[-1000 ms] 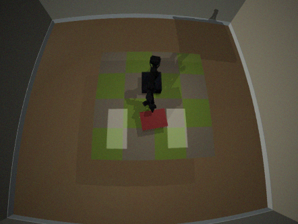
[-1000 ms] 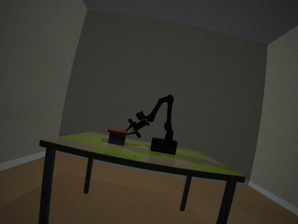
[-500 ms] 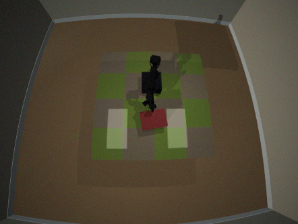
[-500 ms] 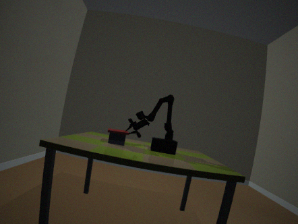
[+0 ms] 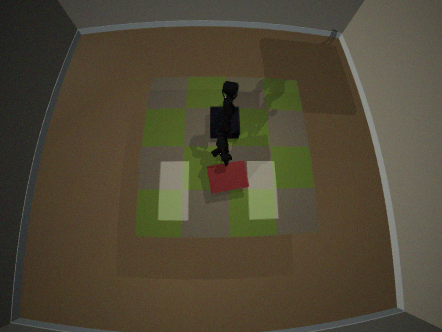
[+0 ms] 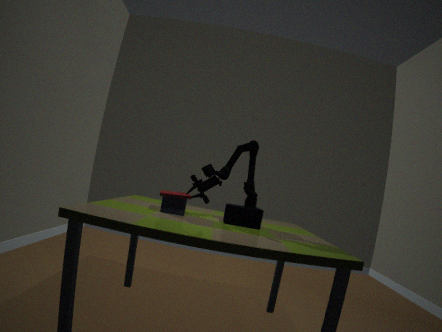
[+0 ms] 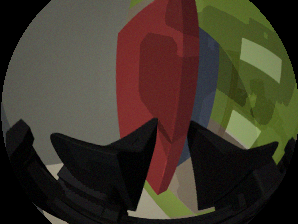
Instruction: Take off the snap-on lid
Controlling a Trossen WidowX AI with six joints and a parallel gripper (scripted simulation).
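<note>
The red lid (image 5: 229, 179) (image 6: 172, 193) (image 7: 135, 75) lies on top of the dark blue storage box (image 6: 173, 205) (image 7: 208, 85). No clear gap shows between them in the exterior view. The box stands upright on the table, and the lid hides it in the top view. My gripper (image 5: 226, 163) (image 6: 189, 195) (image 7: 172, 124) is shut on the lid's edge on the side facing the arm's base. It reaches in at a downward slant, with one finger on each side of the lid's rim in the wrist view.
The arm's dark base (image 5: 224, 123) (image 6: 243, 216) stands on the table behind the gripper. The checkered green and grey tabletop (image 5: 205, 220) (image 6: 112, 216) carries two pale rectangular patches (image 5: 173, 192) (image 5: 262, 192), one on each side of the box.
</note>
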